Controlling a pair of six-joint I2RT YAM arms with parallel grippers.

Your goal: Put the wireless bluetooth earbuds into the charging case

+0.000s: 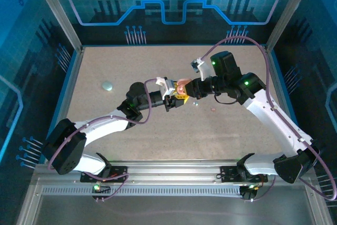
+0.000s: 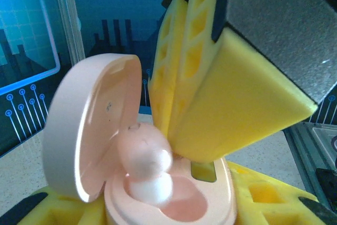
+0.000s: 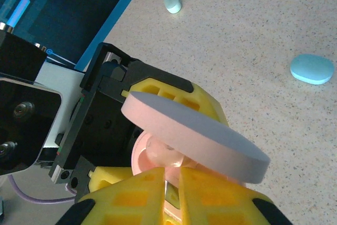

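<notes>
High above the speckled beige table [image 1: 210, 140], the left gripper [image 1: 175, 101] clamps an open pink oval plastic charging case [image 2: 89, 125]. The right gripper [image 3: 179, 191], its yellow fingers nearly together, touches a glossy pink earbud [image 2: 145, 155] in the case's well. A pale blue earbud [image 3: 172, 2] lies well apart.

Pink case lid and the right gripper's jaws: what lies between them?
A pale pink earbud, over the open case, between lid and right gripper; the left wrist view shows it.

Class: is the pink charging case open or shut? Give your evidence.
Open: the pink charging case has its lid swung up, baring the inside.
</notes>
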